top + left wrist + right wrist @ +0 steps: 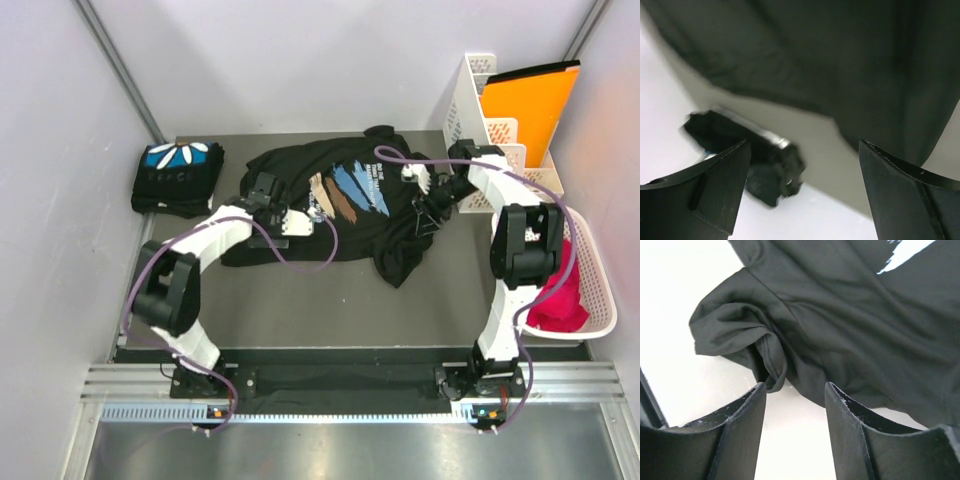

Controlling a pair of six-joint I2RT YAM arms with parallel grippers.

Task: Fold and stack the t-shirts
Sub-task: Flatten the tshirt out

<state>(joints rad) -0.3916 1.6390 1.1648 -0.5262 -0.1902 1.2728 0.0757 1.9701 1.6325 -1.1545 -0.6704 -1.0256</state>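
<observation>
A black t-shirt with blue-and-tan brush strokes (345, 195) lies spread and rumpled on the middle of the table. A folded black t-shirt with a blue print and white petals (177, 177) sits at the far left. My left gripper (263, 188) is open and empty over the spread shirt's left edge. In the left wrist view (804, 150) black cloth (840, 60) fills the top and the folded shirt (765, 167) shows blurred beyond. My right gripper (427, 214) is open and empty at the shirt's right side. In the right wrist view (795, 387) its fingertips stand just short of a bunched sleeve (740, 325).
A white basket (597, 290) holding red cloth stands at the right edge. A white rack (475, 100) with an orange folder (525, 105) stands at the back right. White walls close in the left, back and right sides.
</observation>
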